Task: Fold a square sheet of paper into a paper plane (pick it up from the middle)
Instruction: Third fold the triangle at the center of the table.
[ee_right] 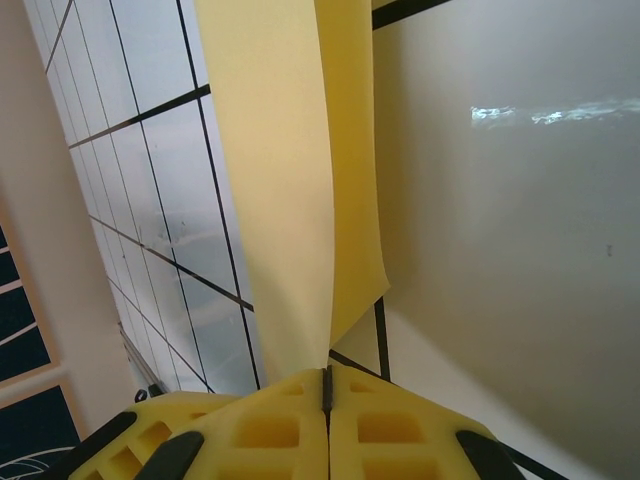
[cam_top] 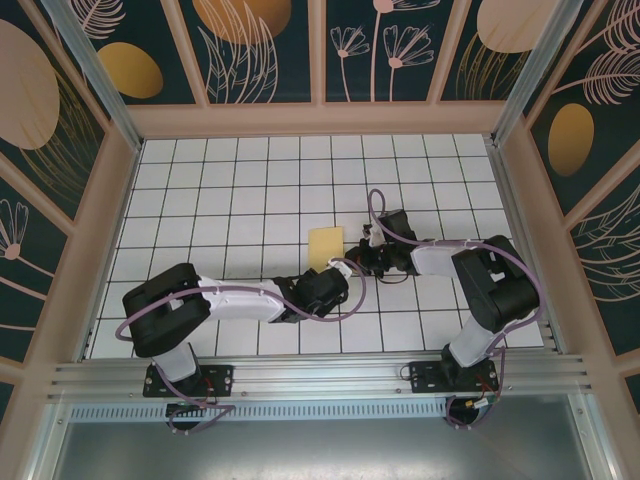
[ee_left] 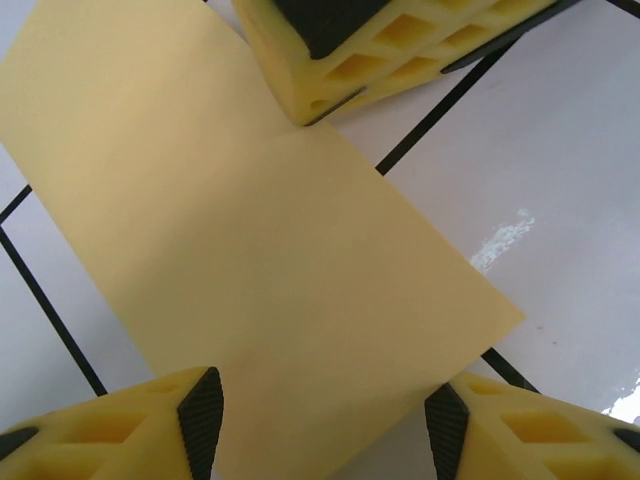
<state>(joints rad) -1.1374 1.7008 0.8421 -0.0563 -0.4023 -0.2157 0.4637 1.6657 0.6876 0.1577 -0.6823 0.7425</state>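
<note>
The square sheet of paper (cam_top: pixel 326 245) lies folded into a pale-yellow rectangle on the white grid table (cam_top: pixel 230 200), just beyond both grippers. In the left wrist view the paper (ee_left: pixel 260 250) lies flat, and my left gripper (ee_left: pixel 320 425) stands open over its near edge, one finger at each side. The right gripper's fingers (ee_left: pixel 290 65) rest at the paper's right edge. In the right wrist view my right gripper (ee_right: pixel 326 385) is shut on the paper's edge, and two layers of the paper (ee_right: pixel 290 180) spread away from the pinch. The left gripper (cam_top: pixel 332 272) sits at the paper's near end and the right gripper at its right side.
Pink frame walls (cam_top: pixel 100 230) enclose the table on the left, right and back. An aluminium rail (cam_top: pixel 320 375) runs along the near edge by the arm bases. Open tiles lie to the left and beyond the paper.
</note>
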